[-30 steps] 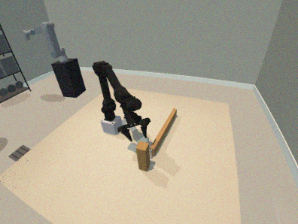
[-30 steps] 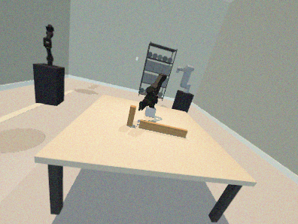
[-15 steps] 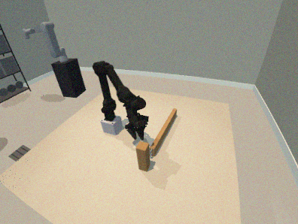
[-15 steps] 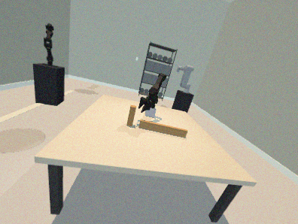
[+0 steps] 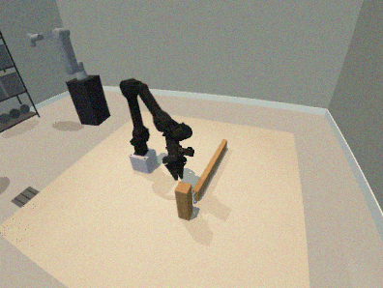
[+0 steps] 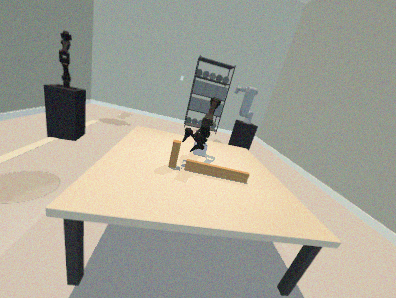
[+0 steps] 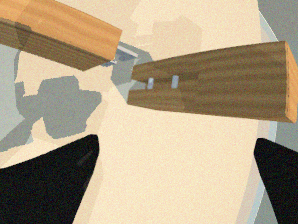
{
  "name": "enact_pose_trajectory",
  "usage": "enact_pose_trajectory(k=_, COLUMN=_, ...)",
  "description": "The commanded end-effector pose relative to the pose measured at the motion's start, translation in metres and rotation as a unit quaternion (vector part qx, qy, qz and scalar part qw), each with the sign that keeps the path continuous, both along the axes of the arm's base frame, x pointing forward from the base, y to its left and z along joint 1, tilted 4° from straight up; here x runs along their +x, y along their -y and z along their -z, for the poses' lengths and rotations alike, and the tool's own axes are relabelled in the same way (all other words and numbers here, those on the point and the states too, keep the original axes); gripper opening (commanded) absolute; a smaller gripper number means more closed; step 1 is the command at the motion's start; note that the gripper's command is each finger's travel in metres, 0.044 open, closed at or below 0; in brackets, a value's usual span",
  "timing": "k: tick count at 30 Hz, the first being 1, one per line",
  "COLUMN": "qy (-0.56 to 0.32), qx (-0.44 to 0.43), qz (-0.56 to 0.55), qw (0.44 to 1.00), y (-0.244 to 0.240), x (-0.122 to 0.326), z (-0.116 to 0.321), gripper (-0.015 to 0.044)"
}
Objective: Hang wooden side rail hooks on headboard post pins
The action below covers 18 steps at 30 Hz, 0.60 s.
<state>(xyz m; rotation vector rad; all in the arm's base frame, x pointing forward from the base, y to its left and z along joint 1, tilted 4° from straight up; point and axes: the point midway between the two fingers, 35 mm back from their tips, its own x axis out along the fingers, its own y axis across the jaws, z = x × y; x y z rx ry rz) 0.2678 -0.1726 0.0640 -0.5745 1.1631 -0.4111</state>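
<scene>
The wooden post (image 5: 184,200) (image 6: 174,154) (image 7: 215,85) stands upright on the table. Two small pins show in its slot in the wrist view, one pin (image 7: 150,83) nearer its foot and another pin (image 7: 175,81) higher. The wooden rail (image 5: 211,169) (image 6: 216,170) (image 7: 60,30) lies along the table, its near end beside the post's foot. Grey steel hooks (image 7: 127,50) stick out from that end, low and off the pins; their exact shape is partly hidden. My gripper (image 5: 179,177) (image 7: 180,145) is open and empty, above the table on the arm's side of the post, touching neither piece.
The arm's pale base block (image 5: 143,161) stands on the table (image 6: 150,200) behind the post and rail. Beyond the table are a black pedestal (image 5: 89,101) with a grey arm, a shelf rack (image 6: 206,89) and another pedestal (image 6: 65,112) with a dark arm.
</scene>
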Motion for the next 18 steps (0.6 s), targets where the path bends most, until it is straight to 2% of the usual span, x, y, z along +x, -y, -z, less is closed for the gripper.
enact_pose_trajectory(k=1, qy=0.22, qx=0.064, qz=0.288, qw=0.93, y=-0.0115, x=-0.0021, z=0.0063, gripper=0.044)
enact_pose_trajectory(k=13, qy=0.392, qx=0.111, qz=0.444, qw=0.798, y=-0.0168, x=-0.0005, z=0.0022, gripper=0.044)
enact_pose_trajectory(k=18, qy=0.402, qx=0.114, qz=0.452, qw=0.788, y=-0.0171, x=-0.0005, z=0.002, gripper=0.044)
